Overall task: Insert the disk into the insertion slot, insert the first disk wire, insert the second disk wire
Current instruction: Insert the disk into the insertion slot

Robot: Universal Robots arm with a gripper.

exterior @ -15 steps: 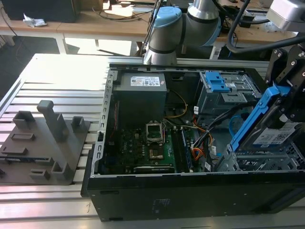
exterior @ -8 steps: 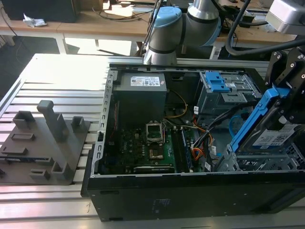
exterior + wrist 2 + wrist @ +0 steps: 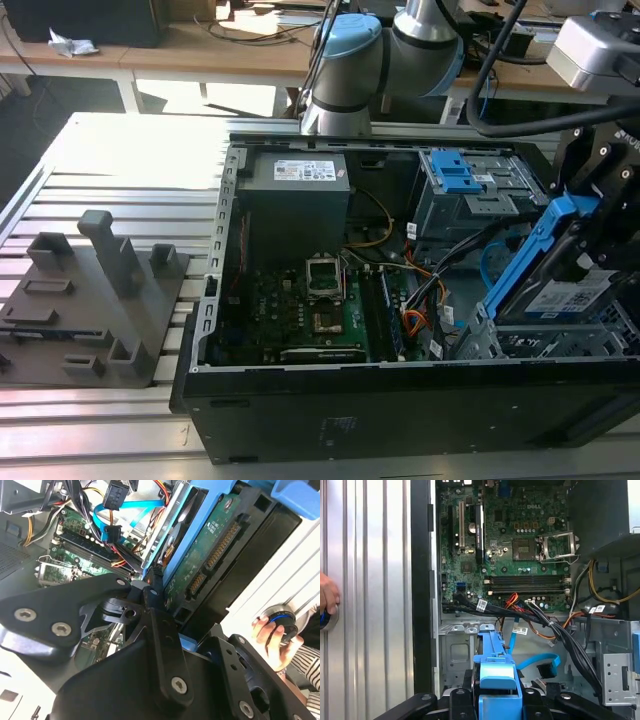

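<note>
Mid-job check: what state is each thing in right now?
the disk: held tilted over the case, not inserted
the gripper: shut on the disk's blue caddy
the insertion slot: without the disk
the first disk wire: plug loose, unconnected
the second disk wire: plug loose, unconnected
computer case: side open

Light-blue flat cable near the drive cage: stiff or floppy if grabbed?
Probably floppy: the light-blue cable is a thin ribbon lying in a loose curve, so it should bend and twist. Likely light, its dark plug apt to dangle. The gripper grips the disk.
</note>
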